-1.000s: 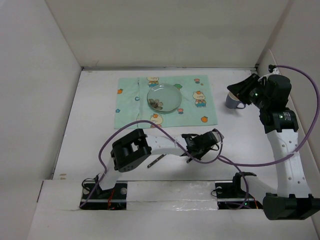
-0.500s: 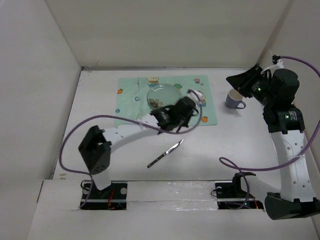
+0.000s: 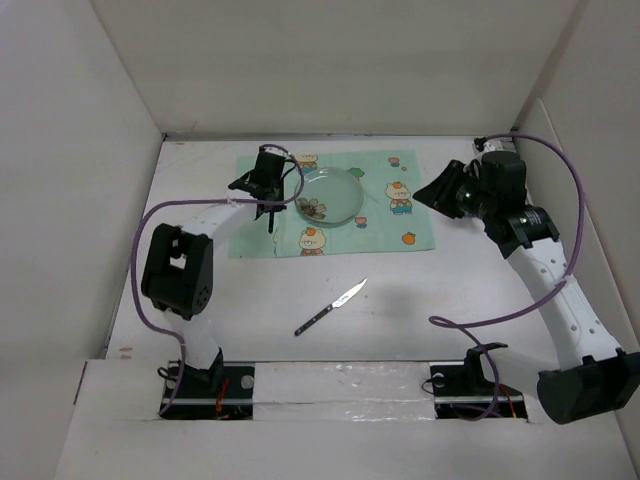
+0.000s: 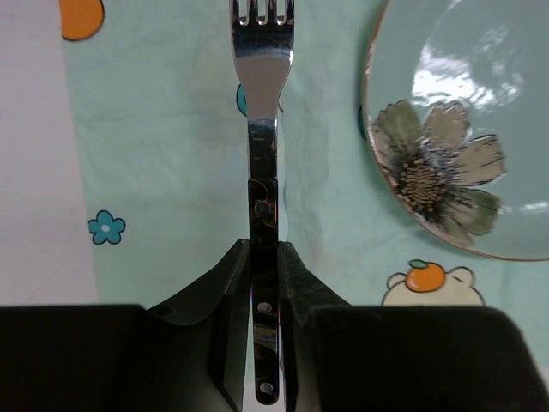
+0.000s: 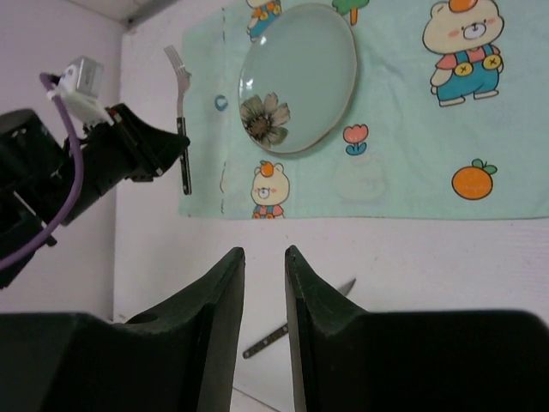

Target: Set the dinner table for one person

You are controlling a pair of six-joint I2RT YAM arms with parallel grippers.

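Note:
My left gripper (image 3: 268,198) (image 4: 264,249) is shut on the dark handle of a fork (image 4: 262,103) (image 3: 272,218) (image 5: 182,129). The tines point away over the left part of the mint-green placemat (image 3: 400,225) (image 4: 171,129) (image 5: 412,129). Just right of the fork, a glass plate with a flower print (image 3: 329,194) (image 4: 463,129) (image 5: 298,77) rests on the placemat. A knife (image 3: 332,306) (image 5: 273,337) lies slantwise on the white dinner table (image 3: 450,290) in front of the placemat. My right gripper (image 3: 432,193) (image 5: 264,253) hangs open and empty above the placemat's right edge.
White walls (image 3: 80,200) close the table in on the left, back and right. Purple cables (image 3: 150,250) loop along both arms. The left arm's elbow (image 3: 178,275) stands over the table's left part.
The left gripper closed on the fork near the table's front, then carried it to the far left beside the plate. The right arm swung left towards the placemat. The knife now lies uncovered.

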